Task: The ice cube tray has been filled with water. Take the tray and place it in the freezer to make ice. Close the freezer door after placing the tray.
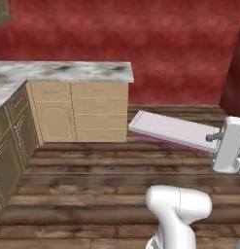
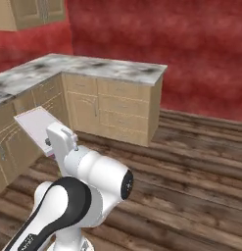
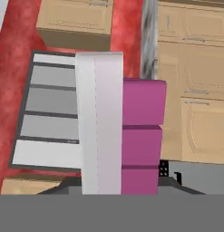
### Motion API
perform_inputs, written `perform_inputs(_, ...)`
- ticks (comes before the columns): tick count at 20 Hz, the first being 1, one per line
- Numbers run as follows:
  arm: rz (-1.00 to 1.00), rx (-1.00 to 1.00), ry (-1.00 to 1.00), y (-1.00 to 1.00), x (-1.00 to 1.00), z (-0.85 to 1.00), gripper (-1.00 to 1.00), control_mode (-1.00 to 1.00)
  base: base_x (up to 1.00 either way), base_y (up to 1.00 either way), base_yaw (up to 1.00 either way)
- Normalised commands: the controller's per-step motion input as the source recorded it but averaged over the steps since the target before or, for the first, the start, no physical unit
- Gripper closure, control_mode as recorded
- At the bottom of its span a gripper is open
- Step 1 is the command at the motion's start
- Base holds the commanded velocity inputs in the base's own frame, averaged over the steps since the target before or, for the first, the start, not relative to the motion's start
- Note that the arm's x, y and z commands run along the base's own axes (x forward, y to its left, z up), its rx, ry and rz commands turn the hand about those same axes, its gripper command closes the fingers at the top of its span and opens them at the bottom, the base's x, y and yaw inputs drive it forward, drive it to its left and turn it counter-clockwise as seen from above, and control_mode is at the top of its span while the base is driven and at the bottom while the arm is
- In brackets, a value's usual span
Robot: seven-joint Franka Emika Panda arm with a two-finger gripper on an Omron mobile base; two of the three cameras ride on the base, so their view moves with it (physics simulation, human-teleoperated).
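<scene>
pale pink-white with a magenta edge, the ice cube tray (image 1: 172, 130) is seen lifted off every surface and carried in the air, low over the dark wooden floor (image 1: 87, 194). so the pick-up is judged to be done; the placing in the freezer and the shutting of the freezer door are judged to be left, and neither a shelf nor a door is reached yet.

in the left base view the marble counter (image 1: 68, 71) and the beige cabinets (image 1: 77, 112) are seen at the left, the tray is stretched out flat to the right of them, and its right end is met by the white hand, where the gripper (image 1: 219, 141) is taken to sit. in the right base view the tray (image 2: 36, 122) is seen at the left, projecting away from the hand toward the cabinets.

in the hand view a grey panelled unit (image 3: 50, 108) on the red wall is seen at the left, and the tray (image 3: 118, 127) is seen edge-on at the middle, running from the bottom of the picture away from the camera. its near end is pinched between the fingers, which are hidden behind it; they are drawn in tight upon it.
</scene>
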Motion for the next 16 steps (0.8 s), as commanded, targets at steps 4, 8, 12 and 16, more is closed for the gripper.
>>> perform_inputs(4,0.0,0.0,0.0,0.0,0.0,0.0,1.0,1.0,0.0,0.0,-0.61)
perform_inputs(8,0.0,0.0,0.0,0.0,0.0,0.0,1.0,1.0,0.0,0.0,-0.61)
perform_inputs(12,0.0,0.0,0.0,0.0,0.0,0.0,1.0,1.0,0.0,0.0,-0.6)
perform_inputs(16,0.0,0.0,0.0,0.0,0.0,0.0,1.0,1.0,0.0,0.0,-0.6)
